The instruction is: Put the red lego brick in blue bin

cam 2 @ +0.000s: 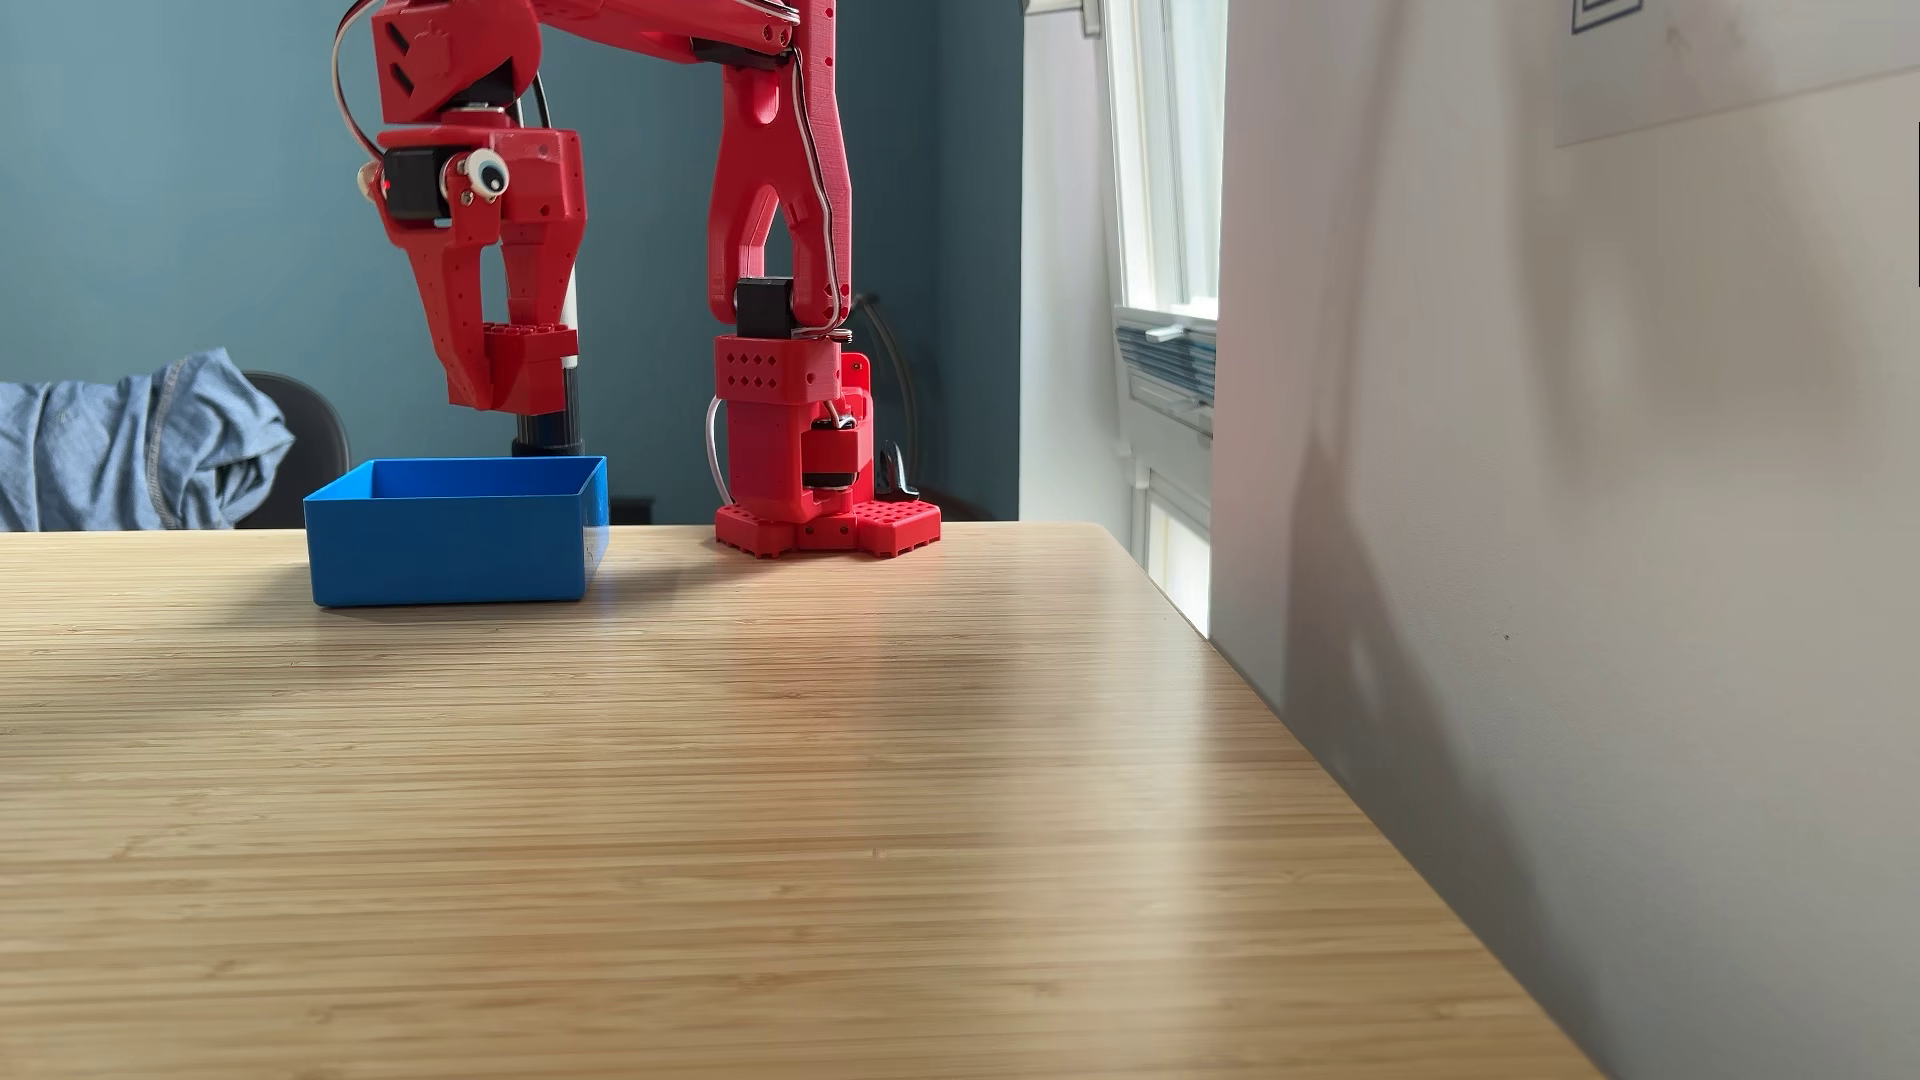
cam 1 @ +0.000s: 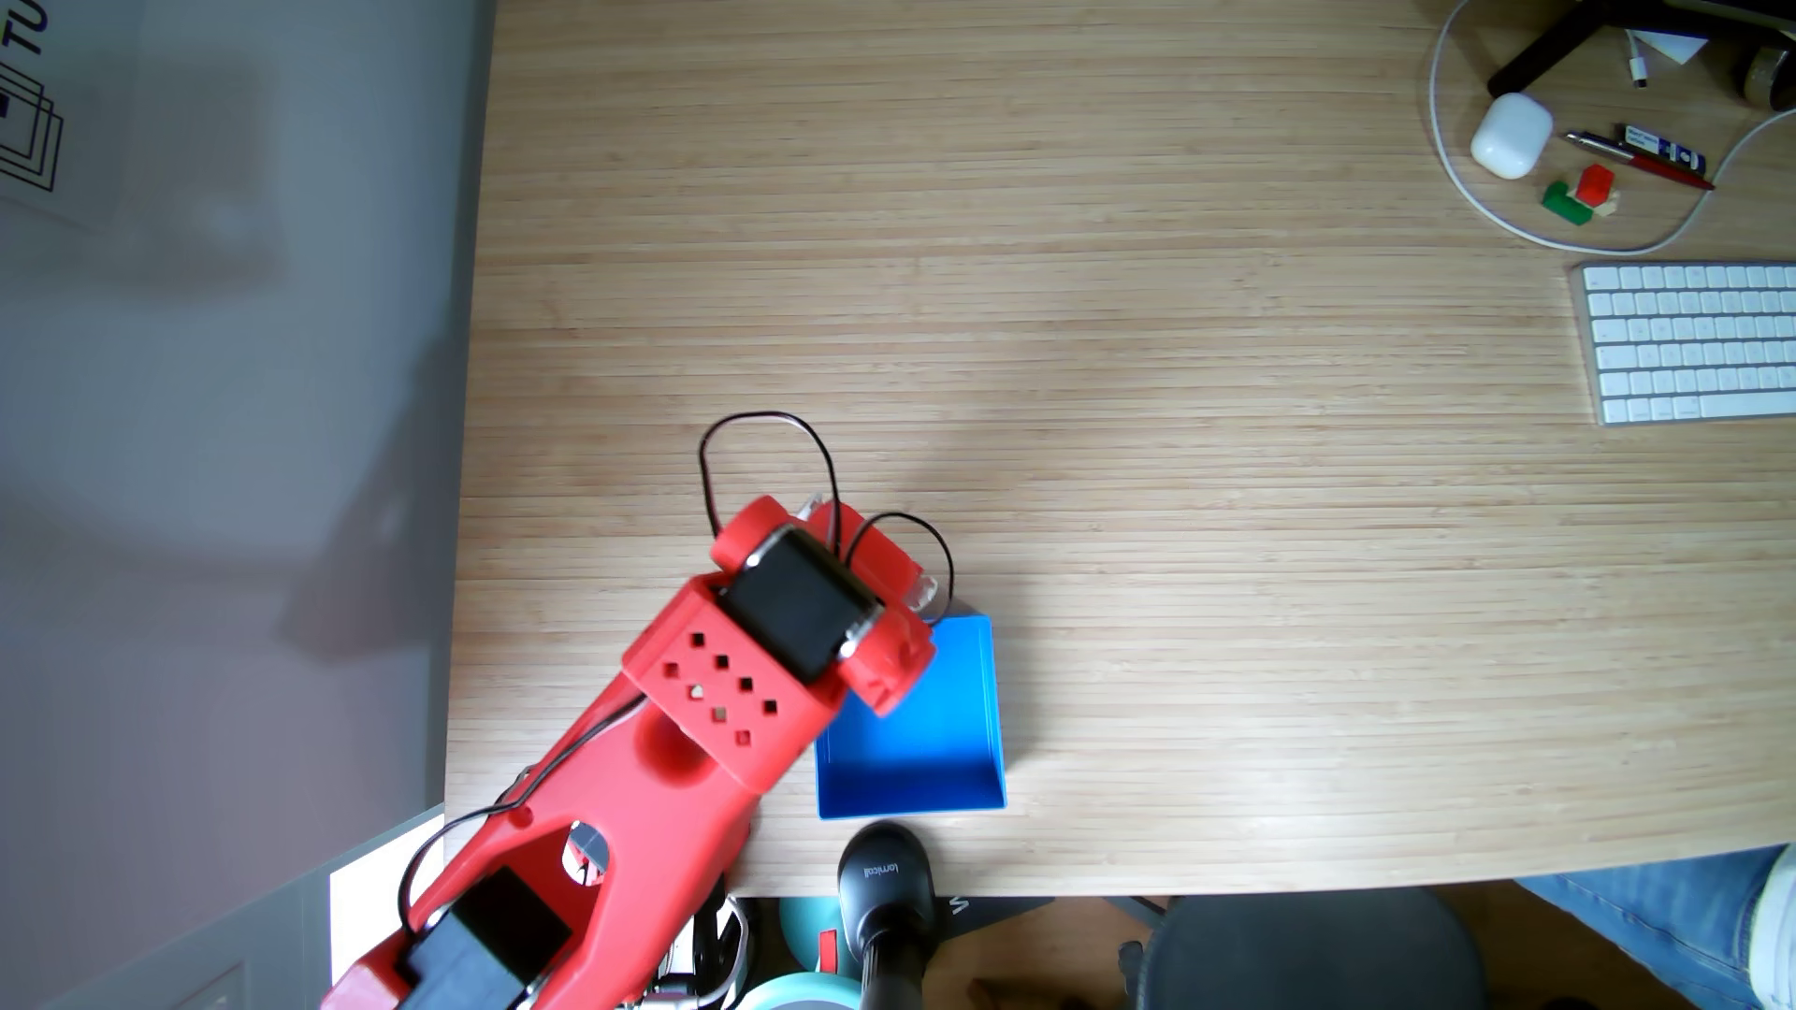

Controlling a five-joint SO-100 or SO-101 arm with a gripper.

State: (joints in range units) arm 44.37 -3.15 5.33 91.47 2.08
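You have the brick (cam 2: 528,348) pinched between the jaws (cam 2: 509,389), and in the side-on fixed view it hangs in the air above the bin (cam 2: 447,545), clear of the rim and not touching it. The studded edge of the brick shows between the two red fingers, which point straight down. The bin sits on the surface (cam 2: 727,810) just beside the arm's base (cam 2: 821,519), near the edge closest to the chair. In the top-down fixed view your arm (cam 1: 700,680) reaches in from the lower left and its wrist covers the upper left corner of the bin (cam 1: 933,748); the brick is hidden under the wrist there, and the blue floor that shows is bare. Well apart from all this, at the far right corner of the surface (cam 1: 1166,340) in that view, you can see a keyboard (cam 1: 1696,340), a white earbud case (cam 1: 1509,134), two pens (cam 1: 1642,155), a white cable (cam 1: 1458,185) looping round them, and a small red and green block pair (cam 1: 1579,194).
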